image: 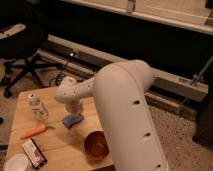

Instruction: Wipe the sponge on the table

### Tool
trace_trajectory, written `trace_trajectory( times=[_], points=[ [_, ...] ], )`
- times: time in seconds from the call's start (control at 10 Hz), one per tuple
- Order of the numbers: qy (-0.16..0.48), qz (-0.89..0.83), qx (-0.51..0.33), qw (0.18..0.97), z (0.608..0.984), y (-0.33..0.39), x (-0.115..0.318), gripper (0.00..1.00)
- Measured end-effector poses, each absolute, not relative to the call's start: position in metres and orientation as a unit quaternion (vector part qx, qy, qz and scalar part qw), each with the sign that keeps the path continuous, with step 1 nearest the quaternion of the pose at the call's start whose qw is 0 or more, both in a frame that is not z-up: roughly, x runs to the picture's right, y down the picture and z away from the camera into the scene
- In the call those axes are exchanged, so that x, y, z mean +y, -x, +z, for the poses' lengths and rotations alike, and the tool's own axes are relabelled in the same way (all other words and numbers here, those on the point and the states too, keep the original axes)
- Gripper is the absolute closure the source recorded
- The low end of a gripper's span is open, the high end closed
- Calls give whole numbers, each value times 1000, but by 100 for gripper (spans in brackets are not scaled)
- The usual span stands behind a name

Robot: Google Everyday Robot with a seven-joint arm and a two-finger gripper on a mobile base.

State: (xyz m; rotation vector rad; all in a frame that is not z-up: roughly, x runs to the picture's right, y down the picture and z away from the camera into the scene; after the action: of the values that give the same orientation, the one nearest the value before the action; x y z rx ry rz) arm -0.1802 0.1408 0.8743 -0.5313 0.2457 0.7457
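The gripper (75, 111) is down at the middle of the table (55, 142), at the end of the white wrist that bends down from the robot's bulky white arm (125, 110). Its tip meets the top of the sponge (71, 121); the wrist housing hides the tip, so I cannot tell whether it is spread or clamped on the pad.

The sponge lies flat on the pale planks directly under the gripper. Its long axis runs roughly across the view, left to right, with the right end sitting slightly farther back than the left. Its near left corner pokes out clear of the wrist.

To the left of the sponge, a clear bottle (37, 106) stands upright, near it but apart. An orange carrot (34, 131) lies in front of the bottle, its length also running left to right. A red bowl (96, 145) sits nearer the camera, to the right of the sponge and apart from it. A small dark packet (34, 152) lies at the near left corner. A black office chair (20, 50) stands beyond the table.
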Motion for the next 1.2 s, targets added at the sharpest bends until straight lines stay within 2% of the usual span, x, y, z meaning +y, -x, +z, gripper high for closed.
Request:
trace_trajectory(
  times=[0.5, 1.2],
  points=[
    [244, 354, 87, 898, 892, 230, 105, 85],
    [205, 391, 97, 892, 936, 230, 38, 85]
  ],
)
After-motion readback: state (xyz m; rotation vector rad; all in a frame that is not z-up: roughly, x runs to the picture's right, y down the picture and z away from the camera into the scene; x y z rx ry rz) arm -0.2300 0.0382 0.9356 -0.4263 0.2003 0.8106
